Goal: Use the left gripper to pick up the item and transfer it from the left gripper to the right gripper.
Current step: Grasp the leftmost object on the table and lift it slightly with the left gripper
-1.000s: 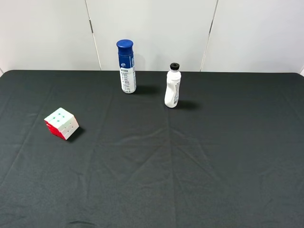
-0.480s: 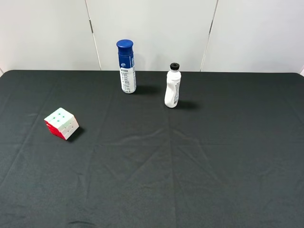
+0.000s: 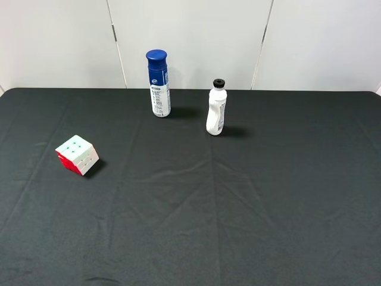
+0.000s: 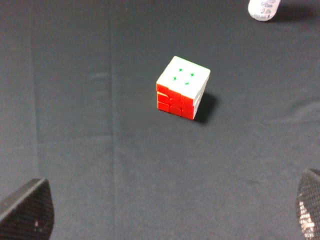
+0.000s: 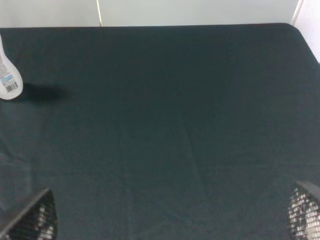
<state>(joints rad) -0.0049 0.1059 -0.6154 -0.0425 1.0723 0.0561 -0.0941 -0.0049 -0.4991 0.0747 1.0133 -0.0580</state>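
The item, a small puzzle cube (image 3: 77, 154) with a white top and a red side, sits on the black cloth at the left of the table. In the left wrist view the cube (image 4: 182, 87) lies ahead of my left gripper (image 4: 167, 212), well apart from it. The left fingertips (image 4: 27, 212) show only at the frame's corners, wide apart and empty. My right gripper (image 5: 167, 215) is also open and empty over bare cloth, its fingertips (image 5: 305, 212) at the frame's corners. Neither arm shows in the exterior view.
A blue-capped spray can (image 3: 158, 83) and a white bottle with a black cap (image 3: 216, 108) stand upright at the back middle. The bottle's base also shows in the right wrist view (image 5: 9, 80). The black cloth (image 3: 238, 196) covers the table to a white wall.
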